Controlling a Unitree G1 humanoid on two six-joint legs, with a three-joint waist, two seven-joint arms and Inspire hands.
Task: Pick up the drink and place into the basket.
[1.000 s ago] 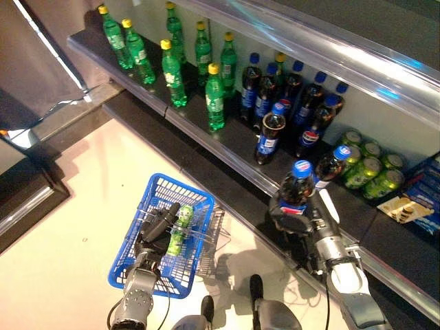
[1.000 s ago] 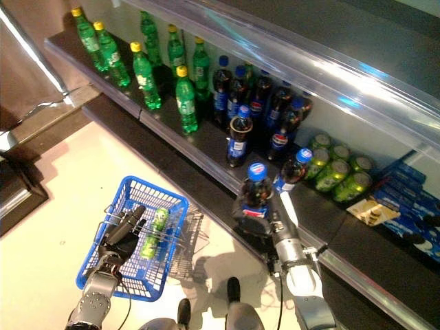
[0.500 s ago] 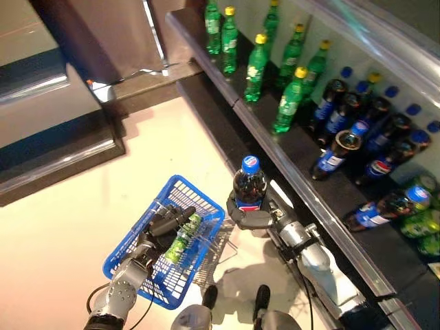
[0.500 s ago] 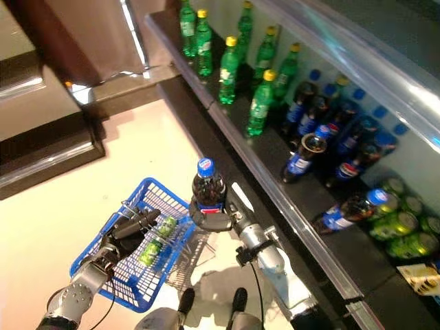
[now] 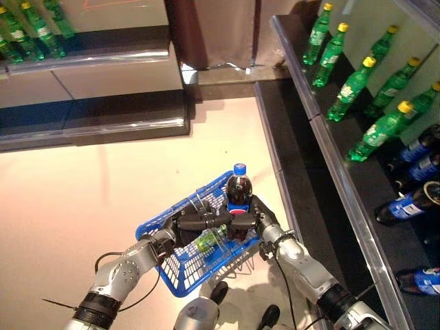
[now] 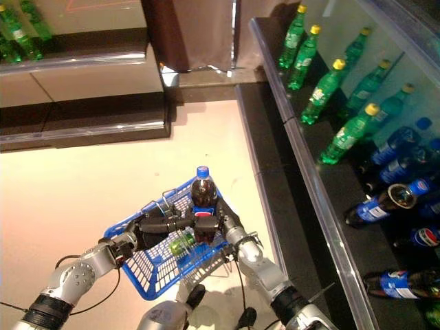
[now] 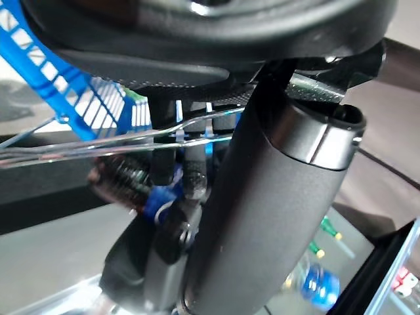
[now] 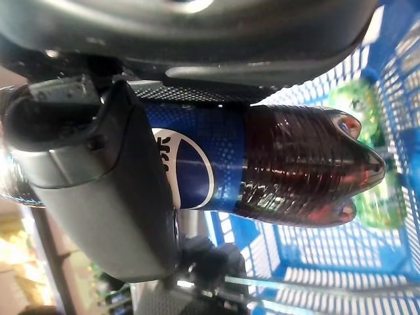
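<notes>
Holding a cola bottle (image 5: 238, 194) upright over a blue basket (image 5: 180, 278), the robot looks to be at the placing step of the task. Its right hand (image 5: 250, 220) comes in from the right, fingers and thumb curled around the bottle's lower body across the blue label. The right wrist view confirms the clamp: the thumb lies over the label, and the dark ribbed base of the bottle points toward the blue mesh below.

The bottle's blue cap stands above the basket's far rim, and its base sits at or just inside the right part of the opening. Whether the base already touches the basket floor cannot be told.

The left hand (image 5: 184, 222) reaches in from the left, fingers closed around the basket's wire handle (image 5: 206, 218), carrying the basket off the pale floor. Two green drink cans already lie on their sides inside, just left of the cola bottle and near both hands.

By my judgement, the next move calls for lowering the bottle until the basket bears it, keeping it clear of the wire handle and the green cans, then loosening the right hand's fingers.

On the right, a long dark shelf (image 5: 330, 165) carries green bottles (image 5: 352, 81) at its far end and more cola bottles (image 5: 412, 204) nearer.
</notes>
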